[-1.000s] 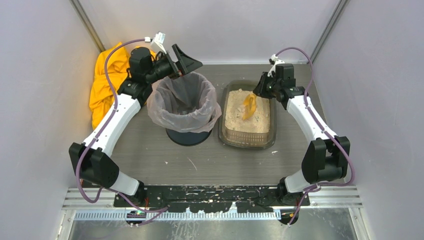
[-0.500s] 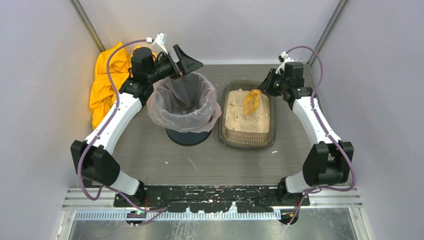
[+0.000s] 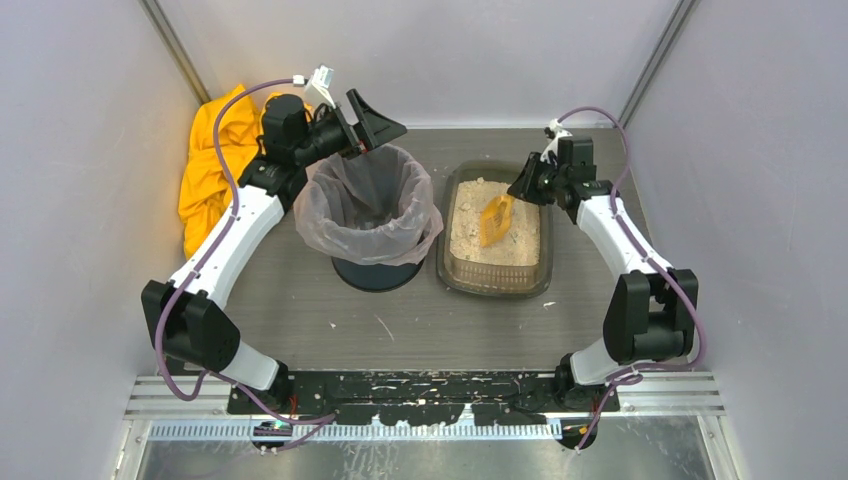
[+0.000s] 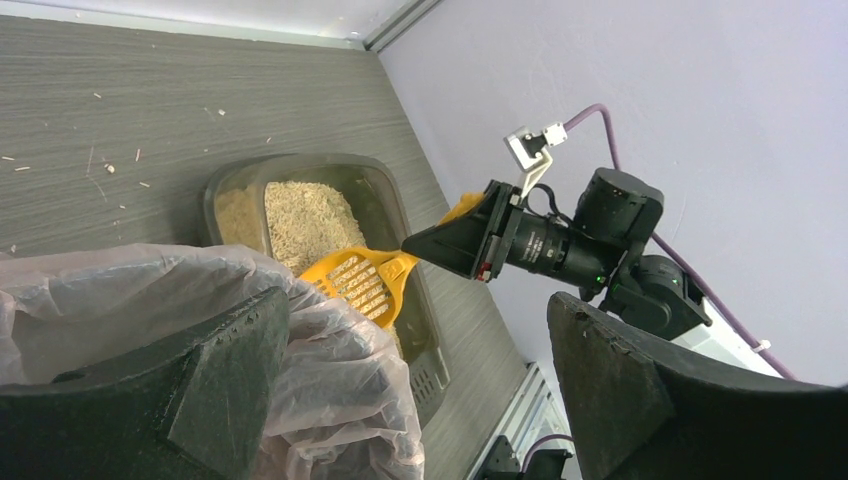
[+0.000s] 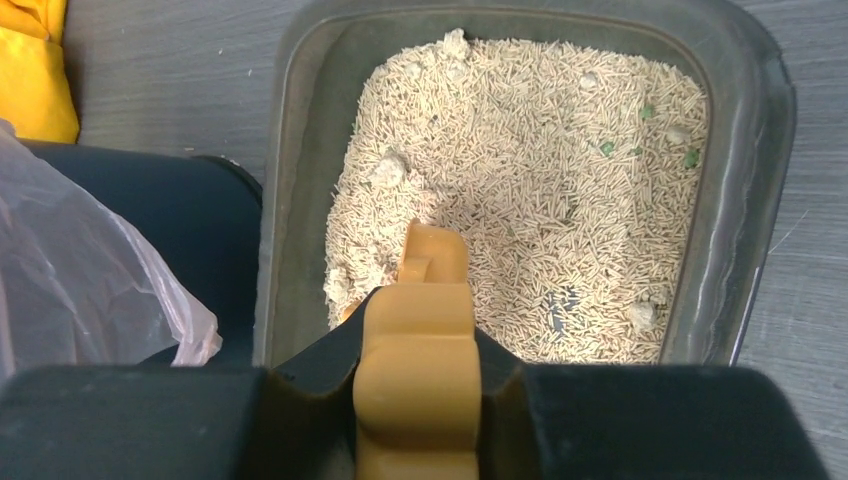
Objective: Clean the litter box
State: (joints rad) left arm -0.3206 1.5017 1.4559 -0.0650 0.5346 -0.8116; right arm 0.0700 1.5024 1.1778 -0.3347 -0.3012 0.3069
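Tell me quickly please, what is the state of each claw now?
Left claw: open, holding nothing.
Right claw: closed on the handle of the orange scoop.

A: At two o'clock we see the shallow translucent brown-grey plastic litter tray (image 3: 497,289). Its walls are smooth with a soft sheen, and the beige pellet litter (image 3: 515,250) inside looks dry and rough.

B: We agree. The slotted orange plastic scoop (image 3: 493,220) looks smooth and faintly glossy.

A: At ten o'clock, the crumpled yellow cloth (image 3: 205,170) looks soft and matt to us.

B: We find the thin clear plastic bag liner (image 3: 335,215) of the round dark bin (image 3: 375,275) crinkled and shiny. The grey table top (image 3: 400,325) has a matt, wood-like grain.
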